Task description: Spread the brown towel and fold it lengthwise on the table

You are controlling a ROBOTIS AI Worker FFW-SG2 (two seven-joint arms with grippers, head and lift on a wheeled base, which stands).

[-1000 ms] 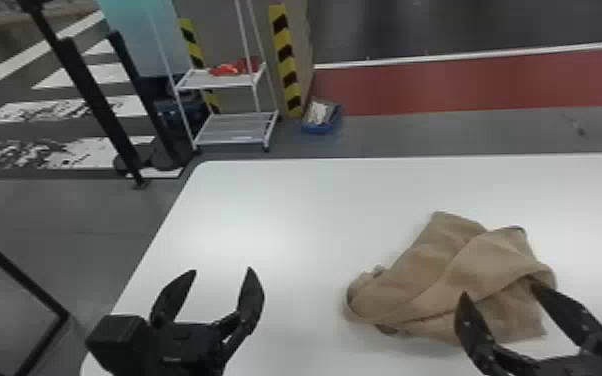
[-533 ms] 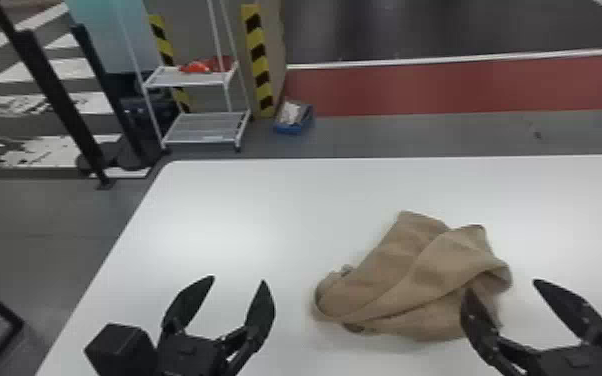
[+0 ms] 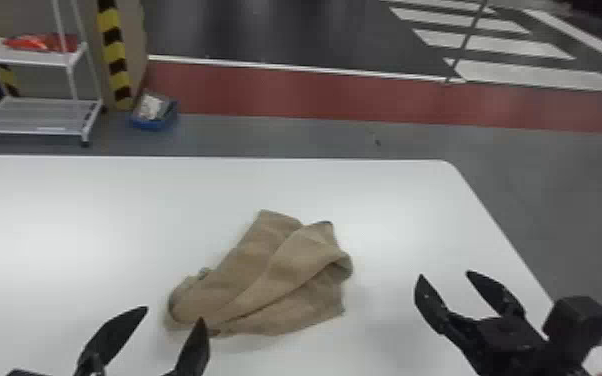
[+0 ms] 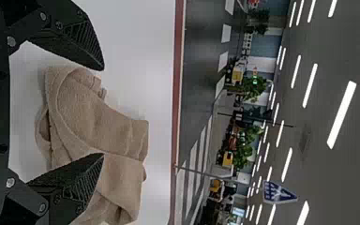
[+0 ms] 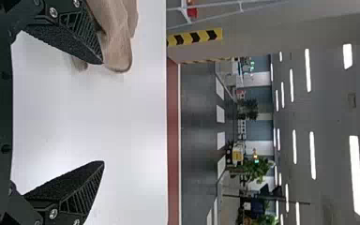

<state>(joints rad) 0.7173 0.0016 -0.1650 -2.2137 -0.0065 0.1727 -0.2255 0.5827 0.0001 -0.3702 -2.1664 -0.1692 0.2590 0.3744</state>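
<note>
nearest, at the bottom edge of the head view, the left gripper (image 3: 174, 315) is open, its two flat black fingers spread apart over the near left part of the white table (image 3: 90, 200). its right-hand finger overlaps the edge of the brown towel in that view; whether they touch, i cannot tell. the right gripper (image 3: 445, 274) is open too, fingers wide apart, to the right of the towel and apart from it, near the table's right edge.

the brown towel (image 3: 265, 280) lies rumpled near the middle of the table, between the two grippers and a bit farther out. a broad fold runs slantwise across it, curling into a loop at its right side, and one blunt end points away from the robot.

past the table's far edge is grey floor (image 3: 415, 145), with a blue bin (image 3: 152, 123) holding pale items. to its left is a white two-tier shelf cart (image 3: 35, 115), red and orange items (image 3: 40, 43) on its upper tier. a yellow-and-black striped edge (image 3: 115, 50) comes down beside it. then a red floor strip (image 3: 315, 95), a dark roadway (image 3: 275, 30) and white crosswalk bars (image 3: 495, 45).

farther off, the left wrist view has green plants (image 4: 253, 89) and bright ceiling lights (image 4: 342, 115).
</note>
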